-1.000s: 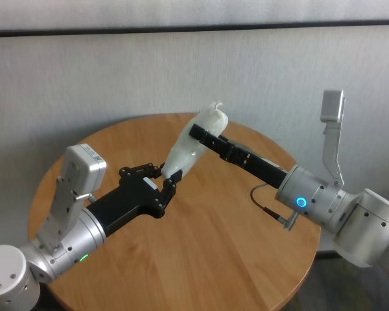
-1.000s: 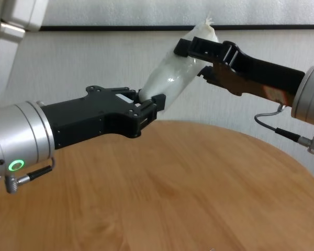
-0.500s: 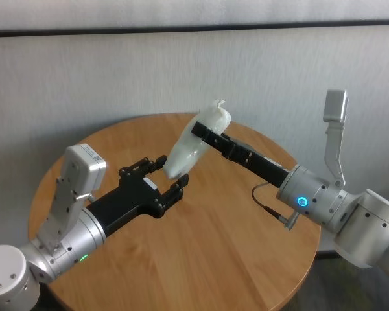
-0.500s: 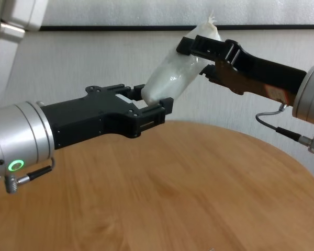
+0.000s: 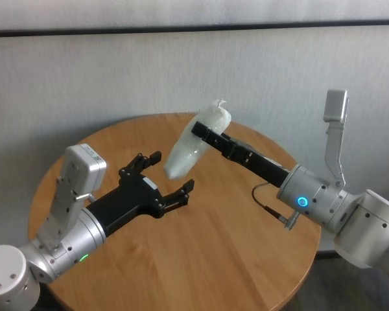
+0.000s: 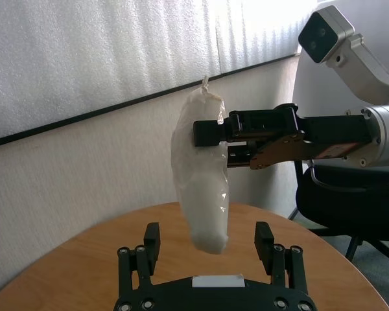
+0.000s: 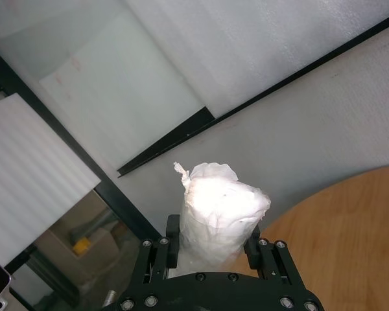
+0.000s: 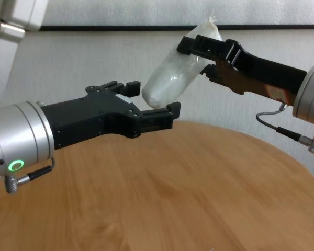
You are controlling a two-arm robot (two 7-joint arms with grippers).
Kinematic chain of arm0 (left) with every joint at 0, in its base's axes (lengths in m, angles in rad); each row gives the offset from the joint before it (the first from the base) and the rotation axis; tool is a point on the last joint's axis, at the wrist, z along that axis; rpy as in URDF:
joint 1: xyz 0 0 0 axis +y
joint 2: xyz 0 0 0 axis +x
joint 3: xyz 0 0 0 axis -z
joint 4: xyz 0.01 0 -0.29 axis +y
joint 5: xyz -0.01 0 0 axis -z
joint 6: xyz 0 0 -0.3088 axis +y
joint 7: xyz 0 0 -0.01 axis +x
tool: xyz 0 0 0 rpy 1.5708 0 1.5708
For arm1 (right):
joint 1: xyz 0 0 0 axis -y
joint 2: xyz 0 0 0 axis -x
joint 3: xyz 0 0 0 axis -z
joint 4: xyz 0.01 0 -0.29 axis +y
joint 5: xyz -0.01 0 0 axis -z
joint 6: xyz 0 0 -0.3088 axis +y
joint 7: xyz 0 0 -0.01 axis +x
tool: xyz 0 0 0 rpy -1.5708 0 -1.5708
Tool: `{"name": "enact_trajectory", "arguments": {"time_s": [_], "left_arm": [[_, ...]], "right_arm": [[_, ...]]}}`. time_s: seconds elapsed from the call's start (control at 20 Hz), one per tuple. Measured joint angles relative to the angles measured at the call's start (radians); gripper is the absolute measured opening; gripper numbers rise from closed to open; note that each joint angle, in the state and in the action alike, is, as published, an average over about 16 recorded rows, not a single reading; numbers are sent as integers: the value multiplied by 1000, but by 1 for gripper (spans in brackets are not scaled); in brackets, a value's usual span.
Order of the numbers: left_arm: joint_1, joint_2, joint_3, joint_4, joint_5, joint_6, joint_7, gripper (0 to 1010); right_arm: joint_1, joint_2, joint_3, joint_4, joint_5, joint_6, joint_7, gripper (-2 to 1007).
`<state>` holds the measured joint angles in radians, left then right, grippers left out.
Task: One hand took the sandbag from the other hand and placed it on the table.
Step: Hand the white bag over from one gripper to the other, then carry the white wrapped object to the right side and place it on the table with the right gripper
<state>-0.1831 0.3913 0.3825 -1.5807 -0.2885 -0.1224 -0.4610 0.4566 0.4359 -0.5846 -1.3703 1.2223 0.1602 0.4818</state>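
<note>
Above the round wooden counter (image 5: 201, 259), the right end effector (image 5: 204, 134) is gripping the white sandbag (image 5: 193, 144) near its tied upper end, its two black fingers (image 7: 172, 243) pinching the pouch from either side. The bag is hanging tilted in mid-air, well clear of the counter top, with its plump lower end dangling between the tips of the left end effector (image 5: 168, 173), which is standing wide open and touching nothing.

The crinkly translucent plastic is bulging around the right fingers in the right wrist view, suggesting a soft, loosely filled pouch that is giving under pressure rather than holding a rigid shape. The body is sagging below the grip, so the filling is likely shifting downward and making the bottom the heavier part. The film looks smooth and probably slippery, and a sharp squeeze could risk splitting it.

The surest hold is looking like the one in use: across the wide upper body a little below the twisted tip, where the mass beneath is acting as a stop against slipping through.
</note>
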Motion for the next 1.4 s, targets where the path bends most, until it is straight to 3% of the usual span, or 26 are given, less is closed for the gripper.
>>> {"name": "enact_trajectory", "arguments": {"time_s": [0.5, 0.85, 1.1, 1.4], "left_arm": [[-4, 17, 11, -3, -1, 24, -19, 1002], [3, 50, 14, -24, -2, 85, -6, 1002], [20, 67, -2, -48, 18, 145, 58, 1002], [46, 51, -32, -78, 88, 211, 197, 1002]], "right_arm": [[-2, 0, 1, -2, 2, -2, -7, 567], [-4, -1, 2, -4, 2, -3, -14, 567], [-4, -2, 3, -4, 2, -4, -16, 567], [-4, -4, 3, -1, 2, -5, -13, 567]]}}
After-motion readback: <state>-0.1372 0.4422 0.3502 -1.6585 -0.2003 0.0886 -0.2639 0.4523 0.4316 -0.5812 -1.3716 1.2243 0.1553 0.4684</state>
